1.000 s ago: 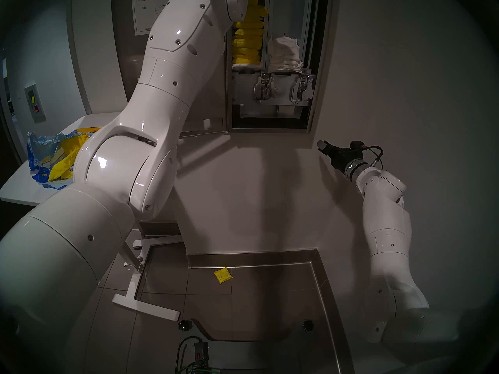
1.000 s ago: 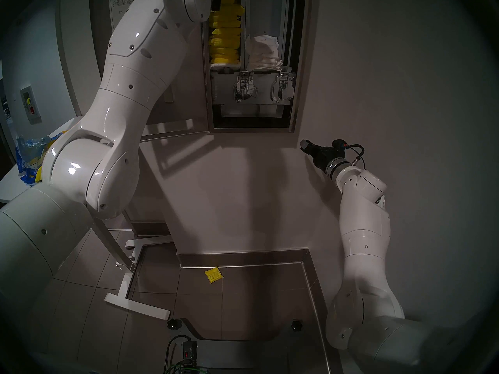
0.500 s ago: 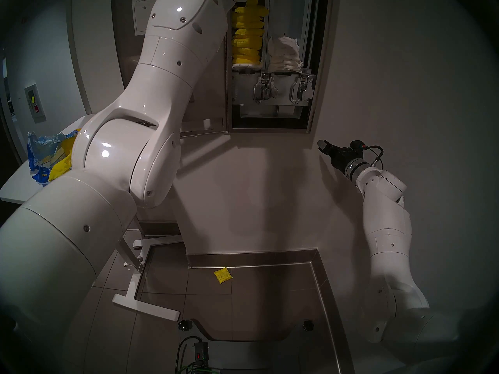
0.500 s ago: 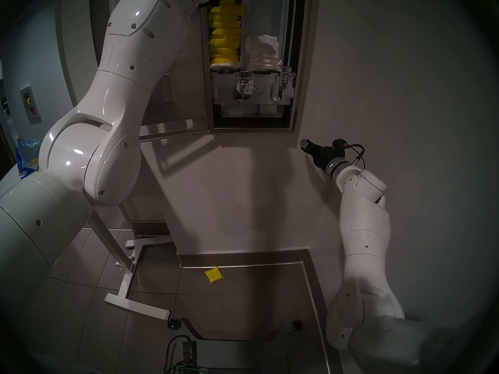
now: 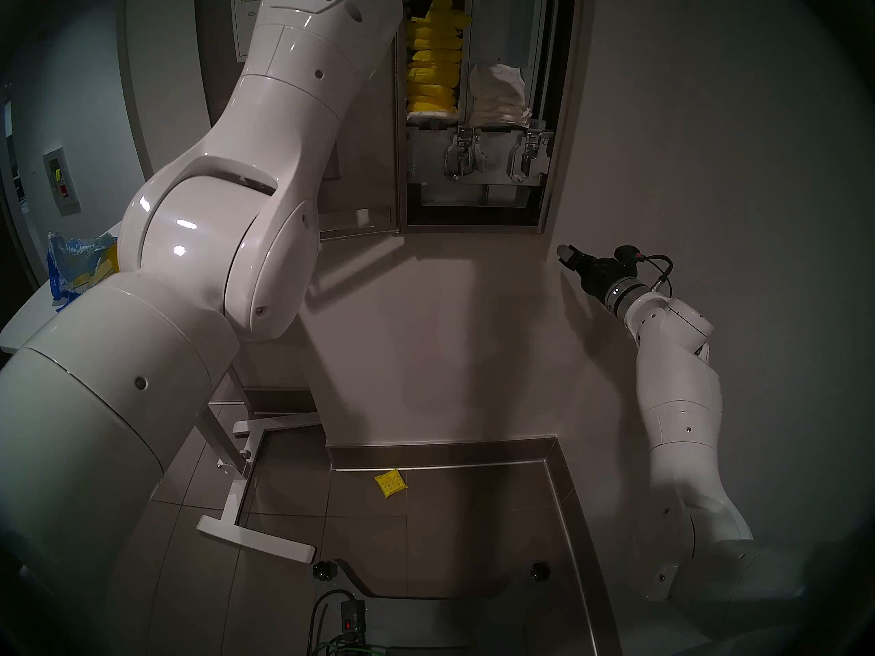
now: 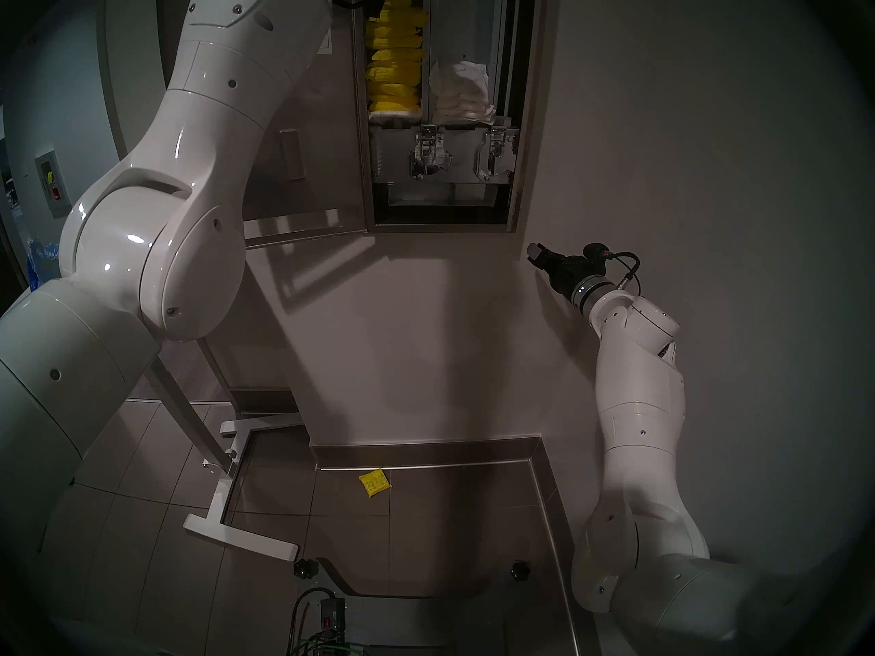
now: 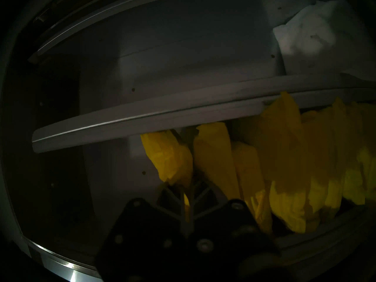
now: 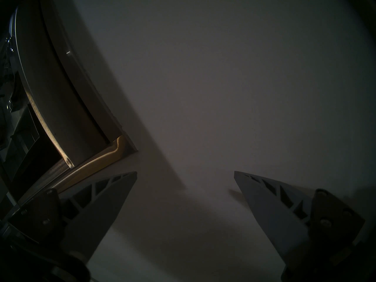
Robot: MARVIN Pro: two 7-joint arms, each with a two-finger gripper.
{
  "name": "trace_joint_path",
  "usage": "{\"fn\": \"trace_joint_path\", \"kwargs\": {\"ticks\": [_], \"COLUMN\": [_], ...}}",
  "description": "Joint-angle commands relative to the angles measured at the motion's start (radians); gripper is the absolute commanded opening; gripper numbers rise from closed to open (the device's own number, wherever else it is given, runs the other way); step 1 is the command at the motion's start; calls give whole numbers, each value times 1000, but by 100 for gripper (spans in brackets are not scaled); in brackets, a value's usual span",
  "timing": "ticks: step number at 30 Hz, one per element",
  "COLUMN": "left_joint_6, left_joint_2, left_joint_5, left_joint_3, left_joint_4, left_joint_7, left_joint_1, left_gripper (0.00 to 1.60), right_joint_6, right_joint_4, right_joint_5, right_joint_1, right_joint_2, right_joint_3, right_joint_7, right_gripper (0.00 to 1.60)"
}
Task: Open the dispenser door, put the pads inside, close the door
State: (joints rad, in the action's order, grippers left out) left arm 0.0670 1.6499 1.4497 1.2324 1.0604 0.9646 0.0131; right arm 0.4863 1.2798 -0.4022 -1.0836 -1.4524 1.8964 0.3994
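The dispenser door (image 5: 214,82) stands swung open to the left, with its white instruction sheet (image 5: 244,28) on the inner face. Several yellow pads (image 5: 433,73) are stacked in the cabinet's left column and also show in the left wrist view (image 7: 284,153). My left arm reaches up into the top of that column. In the left wrist view my left gripper (image 7: 186,192) is shut on a yellow pad (image 7: 168,159) beside the stack. One yellow pad (image 5: 390,483) lies on the floor by the wall. My right gripper (image 5: 566,255) is open and empty near the wall, below the cabinet's right corner.
White wrapped pads (image 5: 499,96) fill only the bottom of the right column above two chrome latches (image 5: 461,155). A torn blue-and-yellow bag (image 5: 75,267) lies on a white table (image 5: 23,319) at the left, partly behind my left arm. A white stand foot (image 5: 255,541) rests on the tiled floor.
My left arm has turned its gripper a little but kept it at about the same place in the dispenser. The right arm and the floor pad have not moved.
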Motion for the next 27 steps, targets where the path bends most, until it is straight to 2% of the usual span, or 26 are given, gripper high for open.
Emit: {"fn": "trace_joint_path", "kwargs": {"ticks": [1,5,8,11,14,15,16,17,18,22,27], "left_joint_6": [-39,-53,-66,-66,-70,-75,-73,-74,-75,-76,-77], "left_joint_2": [11,13,16,20,23,25,27,30,32,42,48], "left_joint_5": [18,26,35,45,47,60,54,52,61,60,60], "left_joint_3": [22,31,31,43,37,46,43,41,48,48,52], "left_joint_4": [8,3,-40,-37,-98,-70,-99,-125,-101,-158,-185], "left_joint_7": [61,86,106,86,74,67,64,63,56,41,32], "left_joint_1": [-108,-121,-160,-148,-189,-161,-183,-201,-180,-220,-242], "left_gripper": [0,0,0,0,1,114,153,160,160,160,160], "right_joint_6": [-14,-14,-15,-15,-15,-15,-15,-15,-15,-15,-15], "right_joint_4": [40,41,43,43,45,45,45,45,46,47,47], "right_joint_5": [-3,-4,-4,-4,-4,-4,-4,-4,-4,-4,-4], "right_joint_1": [35,35,34,34,34,34,34,33,33,33,33], "right_joint_2": [3,3,2,2,2,2,2,1,1,1,1], "right_joint_3": [3,3,3,3,3,3,3,3,3,3,3], "right_joint_7": [-1,-1,-2,-3,-4,-4,-4,-4,-4,-5,-6], "right_gripper": [160,160,160,160,160,160,160,160,160,160,160]}}
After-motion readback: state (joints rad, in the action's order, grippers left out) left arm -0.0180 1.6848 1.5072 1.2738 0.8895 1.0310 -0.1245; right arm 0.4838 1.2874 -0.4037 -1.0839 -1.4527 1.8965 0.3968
